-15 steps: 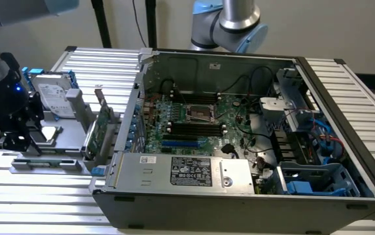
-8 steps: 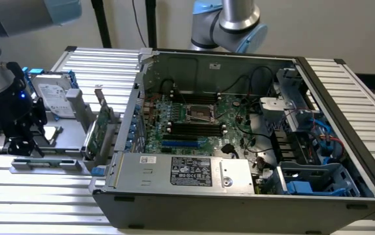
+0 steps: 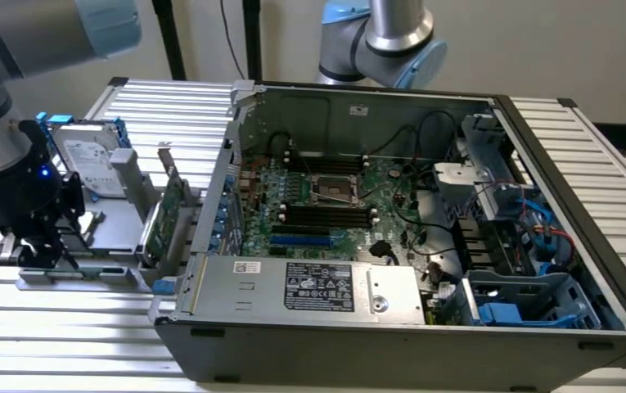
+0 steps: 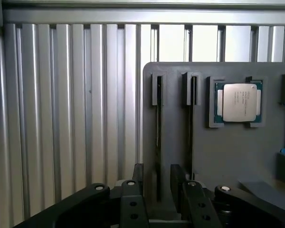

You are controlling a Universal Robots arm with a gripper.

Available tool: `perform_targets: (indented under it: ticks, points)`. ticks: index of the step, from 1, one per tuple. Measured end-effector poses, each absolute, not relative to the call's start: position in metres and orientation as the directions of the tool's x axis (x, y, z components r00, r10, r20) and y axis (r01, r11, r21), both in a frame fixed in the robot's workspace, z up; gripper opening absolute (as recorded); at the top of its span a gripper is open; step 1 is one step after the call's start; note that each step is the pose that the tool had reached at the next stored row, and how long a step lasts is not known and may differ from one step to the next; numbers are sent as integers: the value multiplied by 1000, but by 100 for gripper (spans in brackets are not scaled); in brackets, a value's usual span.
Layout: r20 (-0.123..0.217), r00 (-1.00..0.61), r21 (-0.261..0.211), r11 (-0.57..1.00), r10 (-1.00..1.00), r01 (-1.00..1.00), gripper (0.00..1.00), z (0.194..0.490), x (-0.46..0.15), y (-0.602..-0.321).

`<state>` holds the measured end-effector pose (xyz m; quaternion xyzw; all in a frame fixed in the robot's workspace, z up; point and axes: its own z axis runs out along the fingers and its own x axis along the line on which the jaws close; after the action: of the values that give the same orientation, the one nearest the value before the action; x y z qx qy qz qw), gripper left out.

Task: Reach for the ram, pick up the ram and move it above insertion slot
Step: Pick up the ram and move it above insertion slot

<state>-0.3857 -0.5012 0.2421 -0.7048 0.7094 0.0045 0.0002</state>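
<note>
- The end effector stands with its two black fingers parted. They flank the ram with a gap on either side, so nothing is clamped.
- The ram sits on edge in a narrow slot of the grey holder, seen as a thin dark line running between the fingers.
- A second, matching slot lies just beside it, and a silver processor chip rests in a square pocket further along.
- In the exterior view the end effector hangs low over the holder at the exterior view's left, on the slatted metal desk.
- A hard drive and a green expansion card stand in the holder.
- The open computer case lies to the exterior view's right, its motherboard exposed.
</note>
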Motion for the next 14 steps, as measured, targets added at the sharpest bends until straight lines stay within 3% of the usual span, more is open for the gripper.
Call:
perform_targets:
  ticks: [14]
  points:
    - [-7, -12, 6, 12, -1000, -1000, 36, 217, -386, -501]
